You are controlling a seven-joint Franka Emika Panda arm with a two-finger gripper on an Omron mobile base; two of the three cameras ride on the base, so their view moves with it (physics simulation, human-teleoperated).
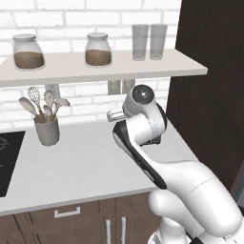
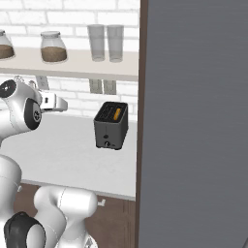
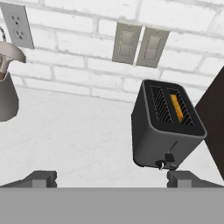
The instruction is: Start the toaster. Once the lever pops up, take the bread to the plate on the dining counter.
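From my left base camera I see a grey cup of wooden utensils [image 1: 46, 128] on the white worktop [image 1: 86, 167], where my own arm covers the toaster. My right base camera shows the small boxy dark grey toaster [image 2: 111, 125] standing near the worktop's right end beside a tall dark panel [image 2: 193, 121]. My hand camera shows its two slots running away toward the brick wall, the tan bread slice [image 3: 176, 106] in the right slot, knob facing me. My gripper [image 3: 111, 179] is released, jaws wide, short of the toaster. No writing is legible.
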